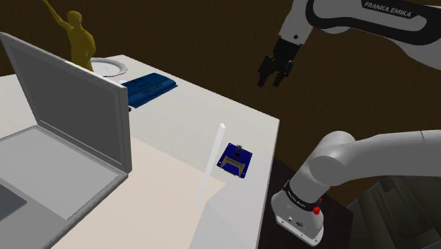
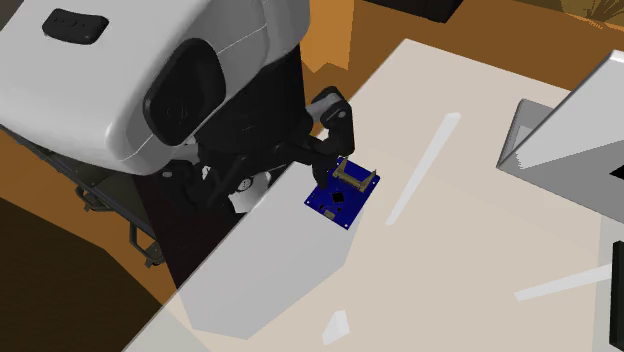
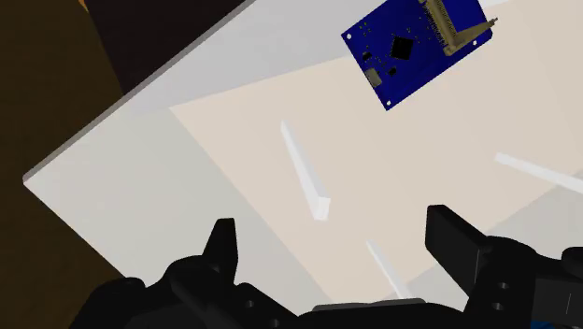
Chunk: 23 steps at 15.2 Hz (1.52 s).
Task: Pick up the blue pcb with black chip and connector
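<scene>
Jaws stand apart and empty, hanging in the air high over the bench [image 1: 198, 113], inside the edge farthest from the laptop [image 1: 63, 134]. They are not lined up over anything.

Nearest below them is the blue pcb [image 1: 237, 159], which lies flat on the bench, well apart from the laptop and close to that far edge. Its black chip [image 3: 403, 46] faces up and the connector [image 3: 456, 23] sits at one end. In the wrist view the board lies ahead of the jaws and off their line, not between them.

The main risk looks like the board's thinness. A descent that goes too low would drive the fingertips into the bench, and one that stops too high would close on nothing. A sideways nudge could slide the board off that edge.

A thin white strip [image 1: 210, 166] of reflected light lies on the bench between the pcb and the laptop, just beside the board. A wide approach from the laptop's side would find nothing there to knock.

Beyond the laptop lies a second blue board [image 1: 148, 88], near a white dish [image 1: 109, 67] and a yellow figurine [image 1: 79, 39]. Being blue as well, it could be taken for the target by mistake.
</scene>
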Available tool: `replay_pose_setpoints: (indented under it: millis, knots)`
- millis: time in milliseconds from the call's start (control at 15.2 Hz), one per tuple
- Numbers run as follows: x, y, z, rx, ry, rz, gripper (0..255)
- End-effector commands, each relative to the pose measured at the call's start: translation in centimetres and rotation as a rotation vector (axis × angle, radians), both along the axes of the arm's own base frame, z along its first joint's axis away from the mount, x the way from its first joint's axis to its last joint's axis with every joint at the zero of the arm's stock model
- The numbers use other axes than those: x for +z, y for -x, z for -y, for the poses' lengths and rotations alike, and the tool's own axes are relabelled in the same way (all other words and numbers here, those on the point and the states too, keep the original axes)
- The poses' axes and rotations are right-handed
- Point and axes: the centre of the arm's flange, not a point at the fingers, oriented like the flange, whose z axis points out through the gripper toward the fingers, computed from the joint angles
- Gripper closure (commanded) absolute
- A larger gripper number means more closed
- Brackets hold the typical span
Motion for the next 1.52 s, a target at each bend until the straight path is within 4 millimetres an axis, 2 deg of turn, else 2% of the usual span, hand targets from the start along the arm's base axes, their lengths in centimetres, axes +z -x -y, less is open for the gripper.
replay_pose_setpoints:
  millis: [0,528,1056,1452]
  knots:
    - [0.0,0.0,0.0,0.0,0.0,0.0,0]
    - [-8.9,0.0,-5.5,0.256,-0.007,-0.005,0]
    - [-17.7,1.4,-10.8,0.511,-0.015,-0.01,0]
    - [-20.6,1.5,-10.9,0.518,-0.015,-0.01,0]
